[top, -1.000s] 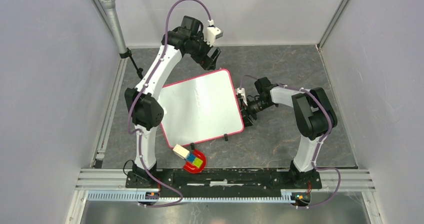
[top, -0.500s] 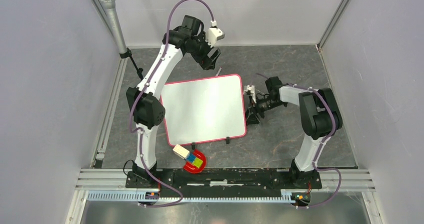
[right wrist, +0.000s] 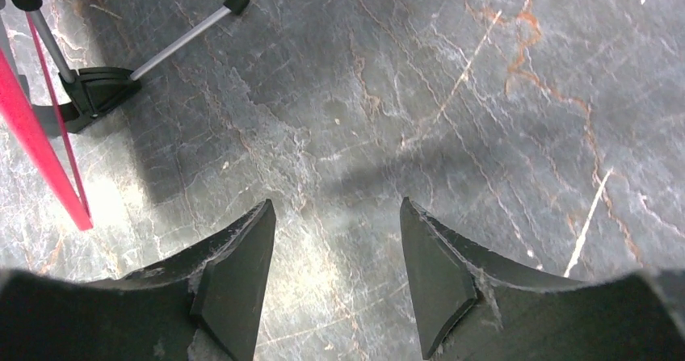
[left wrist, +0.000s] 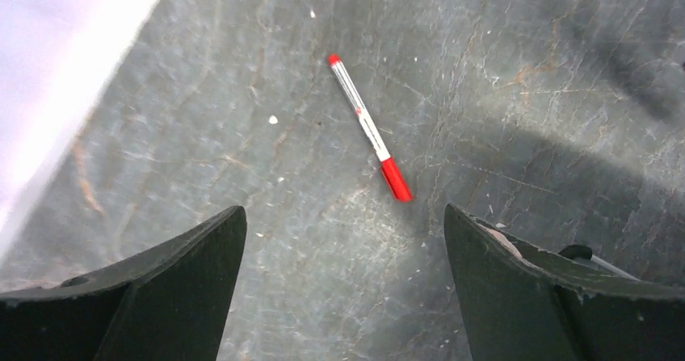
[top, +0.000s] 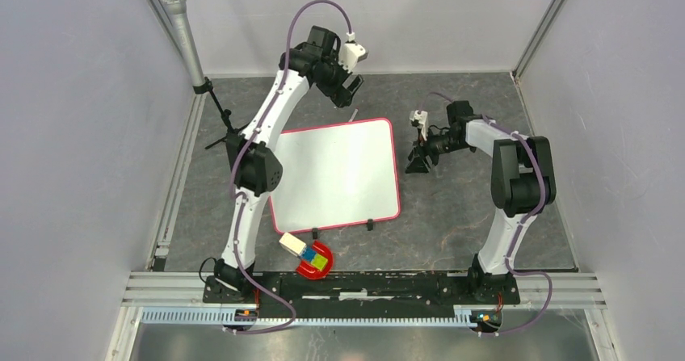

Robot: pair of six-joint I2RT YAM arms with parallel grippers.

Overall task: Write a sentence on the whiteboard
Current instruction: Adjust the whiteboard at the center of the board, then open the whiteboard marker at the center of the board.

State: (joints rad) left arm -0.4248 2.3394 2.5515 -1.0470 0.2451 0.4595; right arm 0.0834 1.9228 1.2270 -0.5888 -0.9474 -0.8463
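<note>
The whiteboard (top: 335, 175) lies flat between my arms, its face blank, so nothing is written. My left gripper (left wrist: 343, 216) hangs wide and empty over the red marker (left wrist: 367, 127) near the board's far edge. My right gripper (right wrist: 335, 207) is spread and empty beside the board. Picking up the marker and writing both remain.

**Camera layout**

Top external: high, looks down on the whole table (top: 452, 216), whiteboard (top: 335, 175) at centre. Left wrist: close, faces down at the pen (left wrist: 370, 127) just beyond the whiteboard's far edge; top view shares it. Right wrist: close to the tabletop right of the whiteboard, red edge at frame left.
</note>
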